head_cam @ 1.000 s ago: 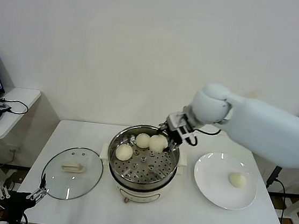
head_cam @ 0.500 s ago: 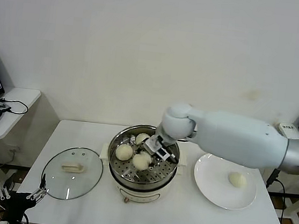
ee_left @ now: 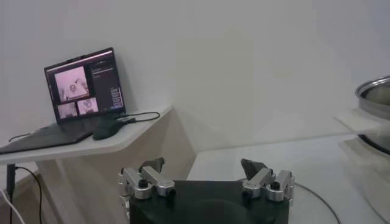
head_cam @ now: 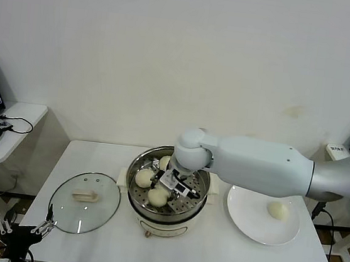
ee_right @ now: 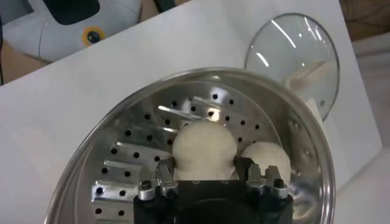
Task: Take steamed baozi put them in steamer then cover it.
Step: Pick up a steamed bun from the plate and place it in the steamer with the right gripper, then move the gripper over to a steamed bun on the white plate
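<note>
We see the steamer [head_cam: 168, 190], a shiny steel pot with a perforated tray and a cream base, standing at the middle of the white surface [head_cam: 212, 249]. Our right gripper [head_cam: 167, 186] reaches down inside it, its fingers [ee_right: 166, 173] set close against the 2 sides of a bun [ee_right: 204, 148] that rests on the tray; we cannot tell whether they still press it. The bun is round, smooth and cream-white. 2 more buns lie in the pot: one [head_cam: 144, 178] toward the left rim, one [head_cam: 166, 162] toward the far rim. A 4th bun [head_cam: 277, 210] sits on the white plate [head_cam: 247, 215] near the surface's right edge. The cover [head_cam: 85, 202], clear glass with a metal rim and cream bar handle, lies flat near the left edge. Our left gripper [ee_left: 207, 176] hangs wide and empty at the surface's near-left corner.
</note>
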`<state>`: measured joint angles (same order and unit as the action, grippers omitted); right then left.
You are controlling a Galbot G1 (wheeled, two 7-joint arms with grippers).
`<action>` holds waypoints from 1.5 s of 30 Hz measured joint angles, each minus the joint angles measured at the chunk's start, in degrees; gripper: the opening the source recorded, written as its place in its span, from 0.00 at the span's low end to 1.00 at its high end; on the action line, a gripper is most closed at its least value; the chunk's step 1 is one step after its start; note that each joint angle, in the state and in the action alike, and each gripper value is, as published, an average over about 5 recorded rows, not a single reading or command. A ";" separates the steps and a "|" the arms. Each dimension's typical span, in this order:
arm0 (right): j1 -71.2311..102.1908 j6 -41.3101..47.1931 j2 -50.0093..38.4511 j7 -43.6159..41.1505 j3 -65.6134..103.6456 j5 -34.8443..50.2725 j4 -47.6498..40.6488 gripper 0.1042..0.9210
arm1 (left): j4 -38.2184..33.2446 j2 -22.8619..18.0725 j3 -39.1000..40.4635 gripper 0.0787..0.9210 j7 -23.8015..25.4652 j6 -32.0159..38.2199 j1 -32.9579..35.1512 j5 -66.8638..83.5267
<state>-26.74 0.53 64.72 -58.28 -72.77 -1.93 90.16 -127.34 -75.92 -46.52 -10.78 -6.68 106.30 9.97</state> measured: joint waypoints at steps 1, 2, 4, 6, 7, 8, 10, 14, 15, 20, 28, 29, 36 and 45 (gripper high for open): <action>-0.12 -0.16 -0.04 -0.09 -0.03 -0.11 0.08 0.66 | 0.00 -0.02 0.02 0.88 0.00 0.00 0.00 0.00; -0.24 -0.30 -0.10 -0.18 -0.05 -0.19 0.18 0.67 | -0.01 -0.04 0.05 0.88 -0.01 0.00 -0.01 0.00; -0.50 -0.55 -0.30 -0.32 -0.07 -0.29 0.39 0.74 | -0.03 -0.05 0.14 0.88 -0.01 0.00 -0.04 0.00; -0.81 -0.73 -0.66 -0.48 -0.02 -0.34 0.65 0.80 | -0.09 -0.05 0.24 0.88 -0.01 0.00 -0.11 -0.01; -0.98 -0.79 -0.90 -0.57 0.06 -0.34 0.78 0.83 | -0.15 -0.04 0.28 0.88 -0.01 0.00 -0.15 -0.01; -1.17 -0.82 -1.20 -0.69 0.19 -0.31 0.93 0.85 | -0.21 -0.02 0.31 0.88 -0.01 0.00 -0.19 -0.02; -1.58 -0.70 -1.94 -1.03 0.65 -0.13 1.29 0.87 | -0.30 0.08 0.30 0.88 -0.01 -0.01 -0.24 -0.02; -2.63 0.46 -4.13 -2.17 2.46 0.58 2.18 0.88 | -0.34 0.51 0.05 0.88 0.02 -0.04 -0.11 0.02; -2.94 0.99 -4.85 -2.55 3.07 0.85 2.42 0.88 | -0.34 0.64 -0.06 0.88 0.03 -0.04 -0.05 0.06; -3.93 5.19 -9.40 -4.24 6.25 2.90 3.43 0.88 | -0.45 1.32 -0.64 0.88 0.10 -0.10 0.21 0.49; -1.95 11.96 -20.13 -5.31 11.12 3.52 3.53 0.88 | -0.46 2.47 -0.78 0.88 0.23 -0.22 0.05 0.77; -1.21 12.35 -21.64 -5.44 11.85 3.15 3.43 0.88 | -0.40 2.57 -0.72 0.88 0.24 -0.23 -0.04 0.77; 7.24 13.47 -30.61 -5.89 19.17 -1.16 1.77 0.88 | -0.18 2.82 0.02 0.88 0.22 -0.30 -0.52 0.59; 23.50 12.68 -35.41 -5.22 32.71 -9.21 -3.64 0.88 | -0.39 3.13 -0.04 0.88 0.23 -0.41 0.32 0.14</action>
<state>-3.24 13.21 29.31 -63.50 -40.05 -11.14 86.53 -127.73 -72.79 -46.56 -10.54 -7.10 106.63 10.10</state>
